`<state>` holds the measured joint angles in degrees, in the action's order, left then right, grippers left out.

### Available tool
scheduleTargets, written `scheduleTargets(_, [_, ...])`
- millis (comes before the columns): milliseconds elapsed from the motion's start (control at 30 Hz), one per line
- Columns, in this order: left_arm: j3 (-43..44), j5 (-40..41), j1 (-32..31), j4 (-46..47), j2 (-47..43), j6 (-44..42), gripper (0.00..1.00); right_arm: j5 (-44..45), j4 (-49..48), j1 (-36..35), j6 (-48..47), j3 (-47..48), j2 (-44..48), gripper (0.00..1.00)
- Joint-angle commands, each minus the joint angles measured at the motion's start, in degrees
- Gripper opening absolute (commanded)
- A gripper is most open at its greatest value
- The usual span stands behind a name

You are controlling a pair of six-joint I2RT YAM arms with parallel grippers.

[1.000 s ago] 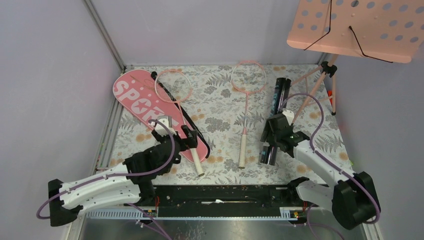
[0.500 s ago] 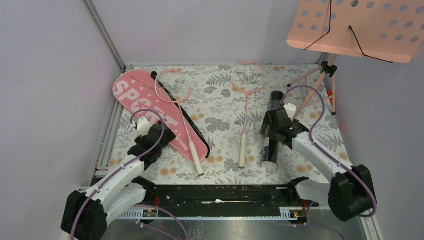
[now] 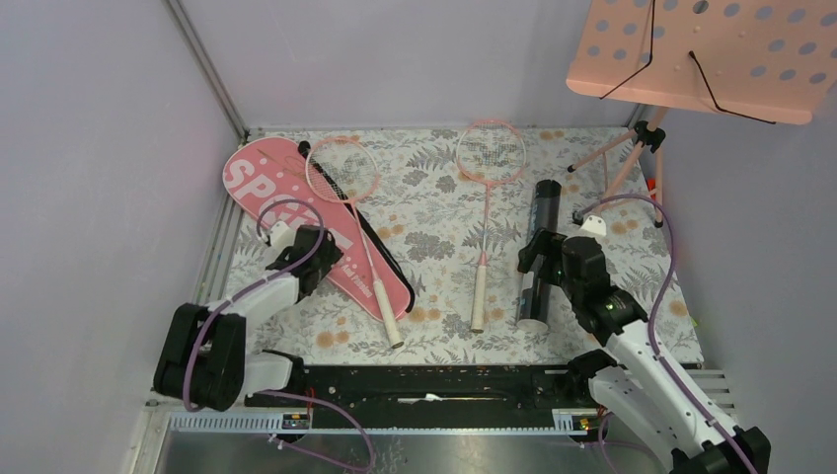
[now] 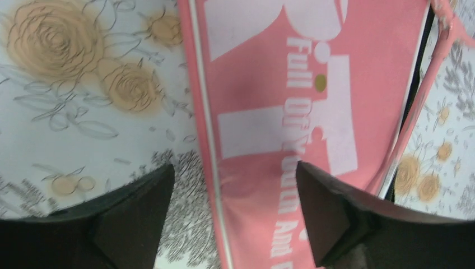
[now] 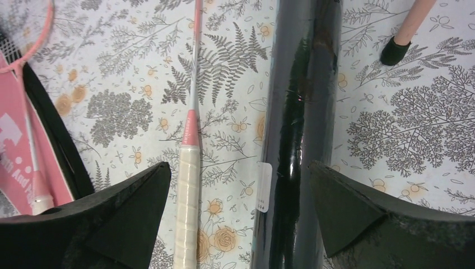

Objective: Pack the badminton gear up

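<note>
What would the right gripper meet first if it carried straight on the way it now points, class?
Most likely the black tube, which lies between the right gripper's open fingers, with a white racket handle beside it; how far off is unclear.

Black tube point(image 5: 297, 129) beside racket handle point(image 5: 187, 207)

Bare cloth point(image 3: 434, 247) lies open between cover point(image 3: 265, 193) and middle racket point(image 3: 479, 291); a stand leg point(image 5: 395, 51) crowds the tube point(image 3: 542, 212), apparently not touching.
</note>
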<state>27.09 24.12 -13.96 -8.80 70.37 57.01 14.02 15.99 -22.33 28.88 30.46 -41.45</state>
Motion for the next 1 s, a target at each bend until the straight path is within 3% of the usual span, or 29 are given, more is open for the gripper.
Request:
scheduleTargets(0, [5.03, -2.99, 0.59, 1.22, 6.28, 1.44, 0.78, -0.91, -3.00, 0.18, -0.85, -0.83, 2.80, 1.00])
scheduleTargets(167, [7.74, -0.12, 0.60, 0.01, 9.81, 0.28, 0.29, -0.99, -3.42, 0.22, -1.04, -1.56, 3.65, 1.00])
scheduleTargets(200, [7.90, 0.46, 0.67, 0.36, 10.25, -0.34, 0.11, -1.03, -3.49, 0.18, -1.11, -1.59, 3.66, 1.00])
scheduleTargets(233, [8.30, 1.13, 0.73, 0.01, 10.64, -0.48, 0.00, -1.04, -3.55, 0.23, -1.12, -1.62, 3.58, 1.00])
scheduleTargets(400, [12.06, 4.54, 0.69, -5.54, 6.87, -4.90, 0.00, -5.10, -5.84, 0.23, -1.83, -1.84, 2.58, 1.00])
scheduleTargets(667, [17.98, 6.06, -3.13, -7.92, -12.58, -16.66, 0.00, -23.64, -14.88, 0.13, -2.45, -2.67, -1.07, 1.00])
scheduleTargets(833, [25.48, 9.69, -9.80, -11.25, -13.94, -22.02, 0.00, -34.92, -21.56, -0.79, -2.57, -2.86, -4.02, 0.99])
scheduleTargets(967, [31.16, 8.82, -13.55, -12.05, -11.83, -25.59, 0.00, -35.30, -22.62, -3.19, -2.95, -2.46, -5.89, 0.99])
